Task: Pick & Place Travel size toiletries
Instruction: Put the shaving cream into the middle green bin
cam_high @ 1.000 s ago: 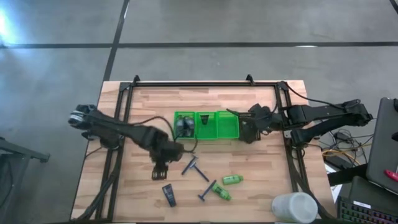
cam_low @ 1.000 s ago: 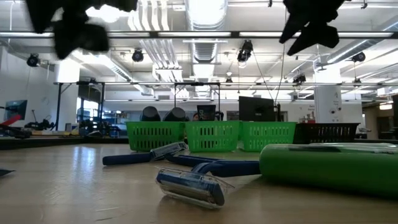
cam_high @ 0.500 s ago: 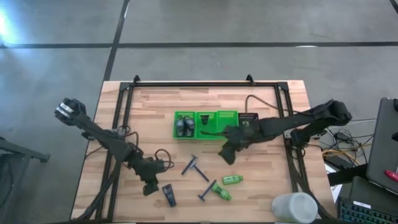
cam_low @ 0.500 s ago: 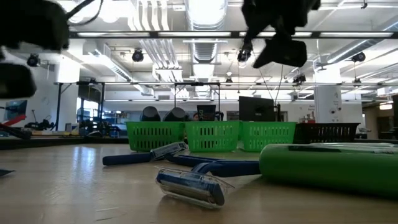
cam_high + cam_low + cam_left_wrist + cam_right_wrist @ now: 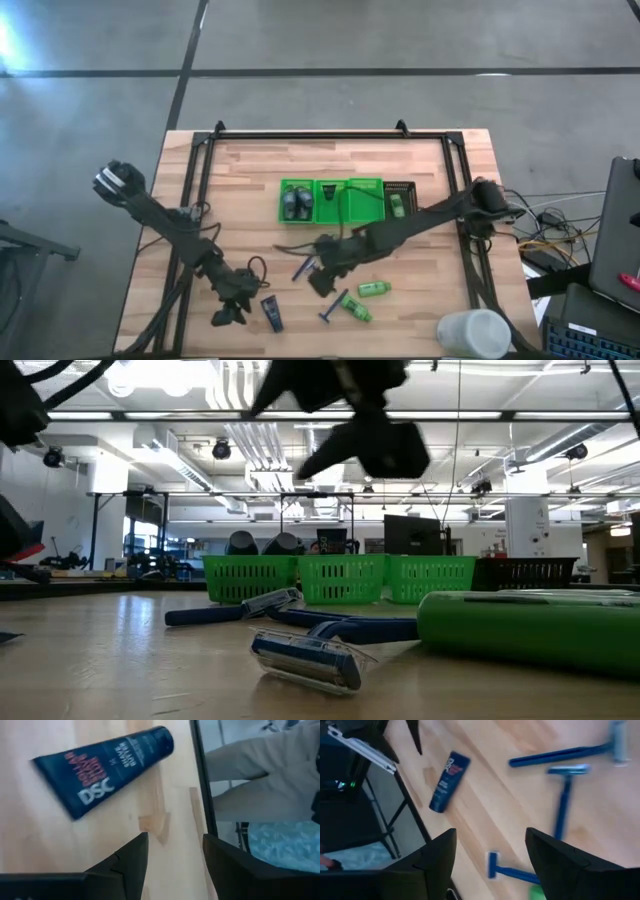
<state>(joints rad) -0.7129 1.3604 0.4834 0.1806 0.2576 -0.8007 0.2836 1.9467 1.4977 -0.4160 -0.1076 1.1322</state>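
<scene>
My left gripper (image 5: 172, 857), fingers apart and empty, hangs just beside the dark tube (image 5: 107, 767) near the table's front edge; I should centre over it, then descend squarely.

Wooden table (image 5: 250, 170) carries a green three-compartment tray (image 5: 331, 201) near centre with a black slotted bin (image 5: 400, 199) touching its right end. Nearer the front edge: dark tube (image 5: 271, 313), three blue razors (image 5: 327, 307), two green mini bottles (image 5: 373, 289).

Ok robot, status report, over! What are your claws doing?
Left claw open by dark tube. Right claw open, empty, over razors. Nothing blocking.
</scene>
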